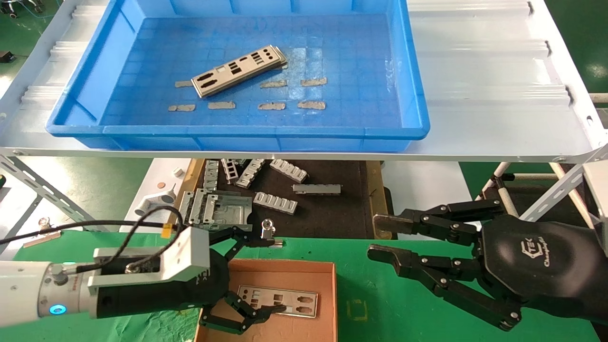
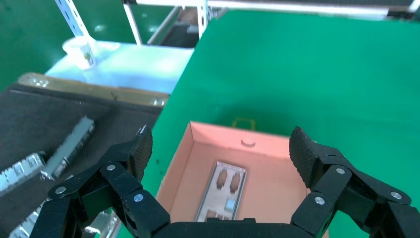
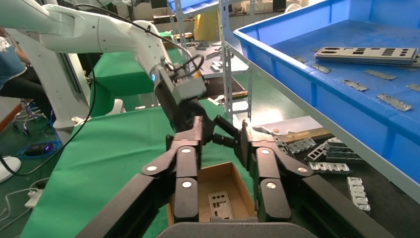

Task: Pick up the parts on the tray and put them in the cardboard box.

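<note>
The left hand (image 1: 254,280) is hanging spread wide over the left end of the cardboard box (image 1: 327,285), its black ribbed fingertips (image 2: 142,148) gripping nothing; one lower fingertip is lying at the edge of the plate in the box, though contact is hard to judge. The box, thin-walled and brown, is sitting on the green surface (image 1: 380,308), and one flat silver part (image 1: 280,300) (punched with rectangular cutouts) is lying on its floor near the middle. To the right of the box, open green cloth is leaving free room. Beyond the box, on a higher white shelf, the bright-blue tray (image 1: 418,114) with its gridded floor and raised rim is holding another part (image 1: 237,70), lying at a slant among small tan tape strips (image 1: 313,81). Right of the box, the right hand (image 1: 380,240) is hovering above the cloth, fingers apart and empty.
</note>
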Robot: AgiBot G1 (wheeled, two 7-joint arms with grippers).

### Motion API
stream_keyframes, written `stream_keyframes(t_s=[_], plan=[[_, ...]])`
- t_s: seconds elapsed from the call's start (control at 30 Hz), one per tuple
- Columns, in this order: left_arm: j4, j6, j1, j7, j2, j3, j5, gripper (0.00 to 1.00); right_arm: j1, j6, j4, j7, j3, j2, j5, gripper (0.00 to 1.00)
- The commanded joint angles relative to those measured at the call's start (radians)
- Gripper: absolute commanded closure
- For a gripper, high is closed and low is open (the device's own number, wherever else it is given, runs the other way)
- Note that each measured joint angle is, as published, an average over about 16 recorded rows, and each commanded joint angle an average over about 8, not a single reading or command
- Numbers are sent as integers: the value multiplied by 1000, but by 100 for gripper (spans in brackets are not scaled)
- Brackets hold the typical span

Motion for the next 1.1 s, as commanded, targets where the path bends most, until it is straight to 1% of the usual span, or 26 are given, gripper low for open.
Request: stream_keyframes(t_s=[0.03,1.1], plan=[[-8,18,4,-16,-5,-23,-9,0,0,0,0,0,0,0,0,0],[-128,298,69,-271,-90,-384,-149,0,0,0,0,0,0,0,0,0]])
